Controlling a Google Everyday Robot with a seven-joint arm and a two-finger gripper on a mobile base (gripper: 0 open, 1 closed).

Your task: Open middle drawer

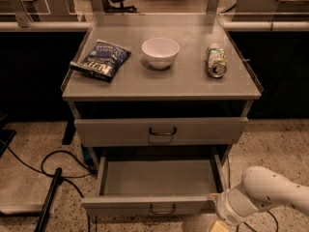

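The middle drawer [159, 204] is grey metal and stands pulled far out toward me. Its inside [159, 178] is empty, and its small dark loop handle [162, 210] sits at the centre of the low front panel. My white arm [263, 195] comes in from the lower right. My gripper [218, 226] is at the bottom edge of the view, just right of and below the drawer's front right corner, and it is mostly cut off. It is not touching the handle.
The drawer above [161, 131] is closed under a dark gap. On the cabinet top [193, 83] lie a blue chip bag [101, 60], a white bowl [160, 51] and a can on its side [216, 60]. Black cables [53, 168] lie on the floor at the left.
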